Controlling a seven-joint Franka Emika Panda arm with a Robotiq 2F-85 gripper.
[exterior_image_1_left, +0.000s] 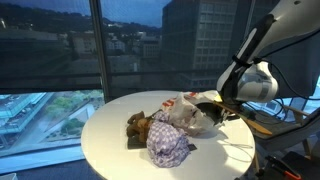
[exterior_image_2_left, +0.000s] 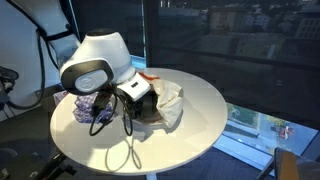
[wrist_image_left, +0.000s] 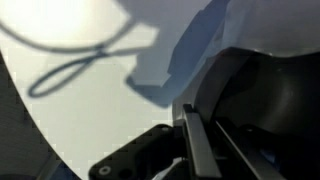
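White plastic bag (exterior_image_1_left: 185, 112) with red print lies crumpled near the middle of a round white table (exterior_image_1_left: 110, 130), and a black frying pan against it is the item closest to the gripper (exterior_image_1_left: 218, 104). In both exterior views the gripper is low over the tabletop and right up against the bag (exterior_image_2_left: 172, 105). The bulky white wrist housing stands behind it.

Claw state: the wrist view shows the gripper (wrist_image_left: 195, 145) with its two dark fingers nearly closed, gripping the handle of the frying pan. The same view shows the bag (wrist_image_left: 265, 25) as a pale fold just above and beside the fingers. Whether any of the plastic is pinched between them cannot be told.

Surrounding items:
- A purple and white checked cloth (exterior_image_1_left: 168, 143) is bunched against the bag, on the side toward the table's edge. It also appears in an exterior view, partly behind the wrist (exterior_image_2_left: 85, 108).
- A brown stuffed toy rests against the cloth.
- A thin dark cable (exterior_image_2_left: 122, 155) hangs from the arm and loops loosely above the bare tabletop. The loop's shadow shows in the wrist view (wrist_image_left: 90, 62).

The table stands beside a tall window (exterior_image_1_left: 60, 50) with city buildings beyond the glass.
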